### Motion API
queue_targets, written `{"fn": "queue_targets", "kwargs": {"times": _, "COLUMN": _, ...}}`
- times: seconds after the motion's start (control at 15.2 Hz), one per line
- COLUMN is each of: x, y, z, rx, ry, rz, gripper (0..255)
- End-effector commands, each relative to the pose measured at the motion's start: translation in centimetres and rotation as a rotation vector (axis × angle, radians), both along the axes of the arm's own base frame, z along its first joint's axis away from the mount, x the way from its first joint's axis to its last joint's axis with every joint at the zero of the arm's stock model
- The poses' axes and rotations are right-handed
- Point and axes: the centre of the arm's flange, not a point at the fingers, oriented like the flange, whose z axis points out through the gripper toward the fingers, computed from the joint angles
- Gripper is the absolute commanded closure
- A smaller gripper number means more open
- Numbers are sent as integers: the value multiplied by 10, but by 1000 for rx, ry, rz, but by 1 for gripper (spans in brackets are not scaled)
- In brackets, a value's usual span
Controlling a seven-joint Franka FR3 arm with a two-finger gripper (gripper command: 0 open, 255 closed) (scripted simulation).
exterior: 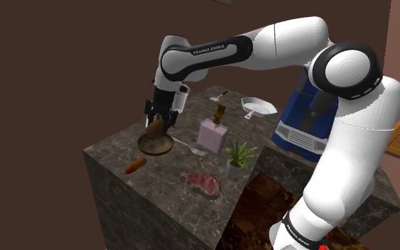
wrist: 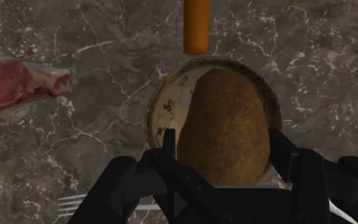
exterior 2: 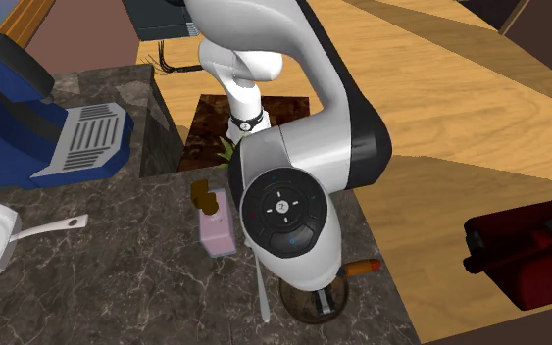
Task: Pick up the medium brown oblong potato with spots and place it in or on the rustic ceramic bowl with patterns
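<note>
Now clamped on the potato (wrist: 225,127) by the tool (exterior: 155,125), with black fingers (wrist: 165,159) pressed to either flank and the long axis upright between them. Hung right over the bowl (exterior: 155,146), low end close to the patterned inside; touching or just clear, cannot tell. Placed, in the shoulder view, toward nine o'clock on the bench (exterior: 116,153), with an orange carrot (exterior: 135,165) at seven o'clock of the bowl, a slab of raw meat (exterior: 202,182) at four o'clock and a fork (exterior: 191,148) at three o'clock, handle near the rim.

Likely firm, dense and fairly heavy for its bulk, with dry, rough, speckled skin, so good purchase and little risk of crushing. Rounded at the flanks, though, and so liable to pivot or squirt free if pinched near an end. Best taken across the widest middle, much as here. Better lowered into the probably brittle bowl before letting go than dropped from any height.
</note>
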Motion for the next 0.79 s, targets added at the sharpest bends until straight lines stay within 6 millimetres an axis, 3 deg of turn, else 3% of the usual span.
{"fn": "queue_targets", "kwargs": {"times": 0.0, "x": 0, "y": 0, "z": -11, "rx": 0, "ry": 0, "rz": 0, "gripper": 255}}
{"fn": "queue_targets", "kwargs": {"times": 0.26, "x": 0, "y": 0, "z": -33, "rx": 0, "ry": 0, "rz": 0, "gripper": 255}}
{"fn": "queue_targets", "kwargs": {"times": 0.73, "x": 0, "y": 0, "z": -33, "rx": 0, "ry": 0, "rz": 0, "gripper": 255}}
